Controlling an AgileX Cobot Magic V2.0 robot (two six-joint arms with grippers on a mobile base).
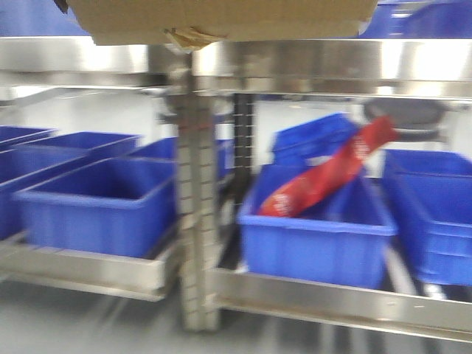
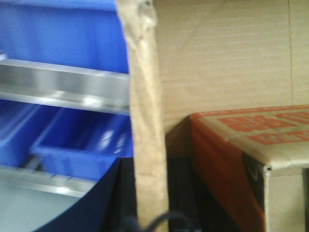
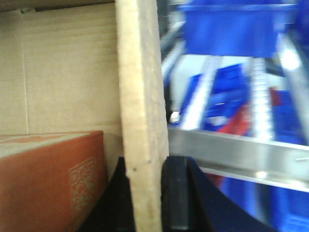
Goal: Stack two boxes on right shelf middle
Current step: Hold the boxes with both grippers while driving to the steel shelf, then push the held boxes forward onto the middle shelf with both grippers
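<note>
A plain brown cardboard box (image 1: 221, 18) hangs at the top of the front view, level with the steel shelf's front rail (image 1: 332, 59), a tuft of tape (image 1: 188, 37) at its lower edge. My left gripper (image 2: 150, 193) is shut on the box's left wall (image 2: 145, 96), which stands edge-on between the dark fingers. My right gripper (image 3: 145, 193) is shut on the opposite wall (image 3: 140, 96) in the same way. Inside the box lies an orange-red printed carton (image 2: 251, 130), also seen as the carton (image 3: 48, 174) in the right wrist view.
Below the rail, blue plastic bins (image 1: 103, 199) stand on the lower level. A red packet (image 1: 332, 173) leans out of the middle bin (image 1: 317, 243). A perforated steel upright (image 1: 195, 221) divides the left and right bays. All views are blurred.
</note>
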